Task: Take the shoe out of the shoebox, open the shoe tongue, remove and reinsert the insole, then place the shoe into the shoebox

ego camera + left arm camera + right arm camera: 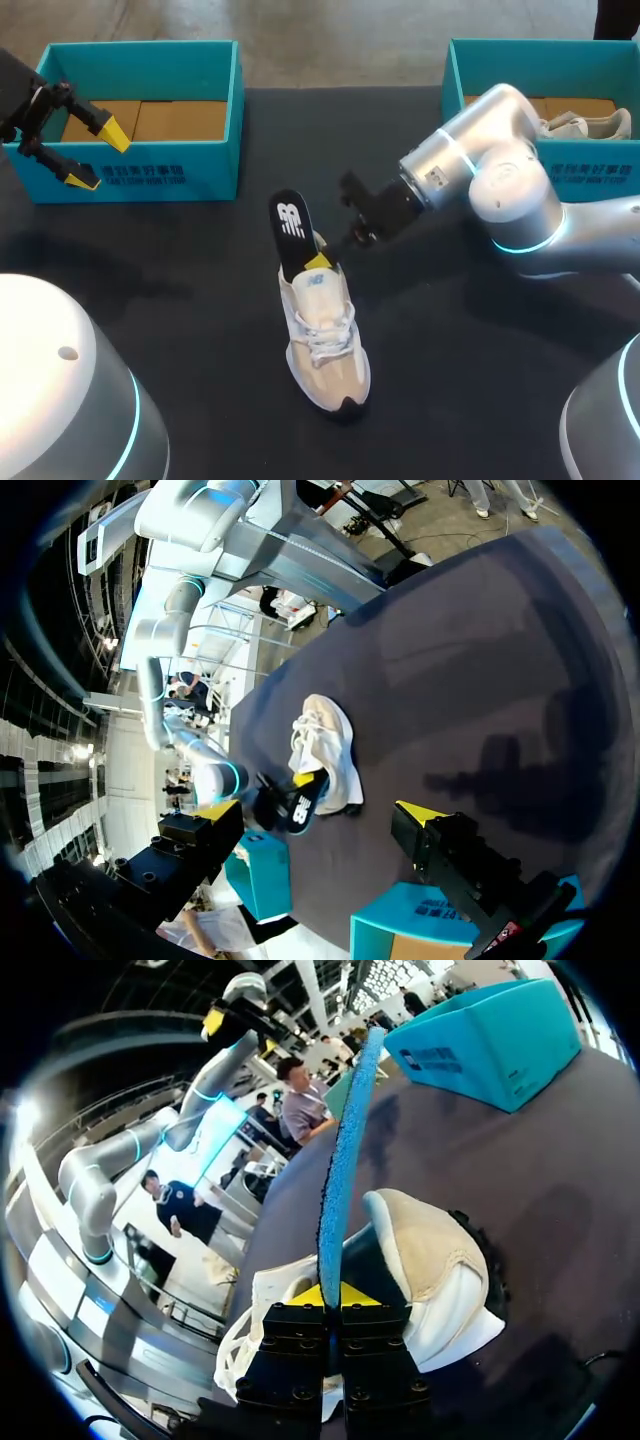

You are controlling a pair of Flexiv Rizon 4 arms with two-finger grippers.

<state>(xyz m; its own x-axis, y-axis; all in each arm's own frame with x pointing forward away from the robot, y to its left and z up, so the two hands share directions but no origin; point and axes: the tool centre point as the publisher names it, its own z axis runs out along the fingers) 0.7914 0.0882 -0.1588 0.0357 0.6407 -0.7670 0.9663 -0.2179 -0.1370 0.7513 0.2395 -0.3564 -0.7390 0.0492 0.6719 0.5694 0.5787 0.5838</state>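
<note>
The shoe [325, 345] stands mid-table, toe toward the robot, laces up. The insole [291, 235] rises steeply out of its heel opening. The right jaws are pinched tight on the insole's lower end, one yellow tip showing at the collar. That grip keeps the insole standing clear of the shoe, on edge in the right wrist view. Whether it is going out or back in, I can't say.

The right arm [500, 170] comes in low across the table [480, 350], so the pull runs along the shoe's length, I'd judge. The left jaws hang wide open and empty at the left box [140, 175] — parked, out of the way.

Writing: a white logo on the insole's black face, and dark print on the box's front wall.
</note>
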